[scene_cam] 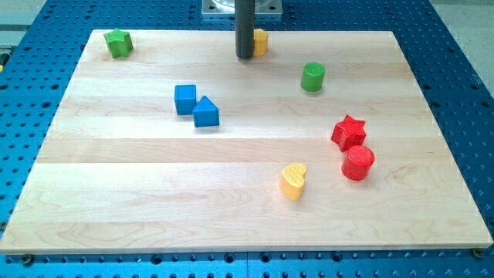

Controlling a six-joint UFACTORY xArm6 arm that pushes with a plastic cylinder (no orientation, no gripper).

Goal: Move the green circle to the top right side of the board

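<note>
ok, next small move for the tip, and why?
Probably slide my tip toward the view's bottom-left of the green circle. It now sits up-left of the circle, beside the yellow block; pushing from there would drive the circle down-right, away from the top right.

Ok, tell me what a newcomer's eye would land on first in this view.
The dark rod at the view's top centre stands out, my tip resting just left of a yellow block. Next, the red star and red cylinder sit close together at the right. The green circle stands alone right of my tip.
</note>
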